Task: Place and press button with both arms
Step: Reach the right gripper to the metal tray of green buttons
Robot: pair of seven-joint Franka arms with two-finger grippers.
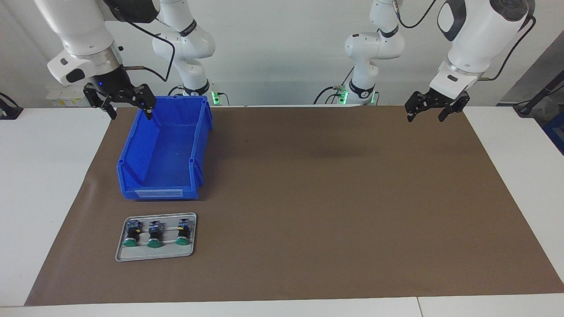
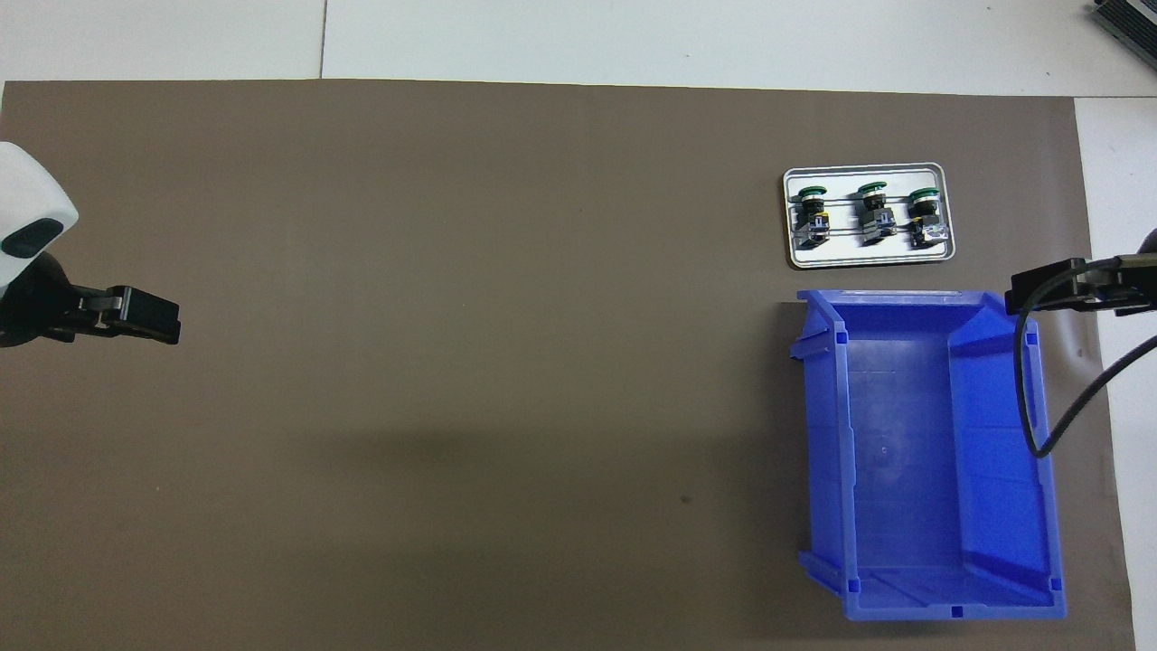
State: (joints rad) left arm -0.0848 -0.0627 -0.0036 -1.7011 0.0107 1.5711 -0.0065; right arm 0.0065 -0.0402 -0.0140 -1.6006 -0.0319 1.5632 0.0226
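Three green-capped push-button switches: one, a second, a third, all in one grey tray. One blue storage bin. One brown mat on one white worktop. Two white arms: the left arm and the right arm.

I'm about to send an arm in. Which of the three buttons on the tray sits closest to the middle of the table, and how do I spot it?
Find the blue bin at the right arm's end; the grey tray lies just farther from the robots. Of its three green-capped buttons, take the end button, toward the left arm's end, spaced apart from the closer-set pair.
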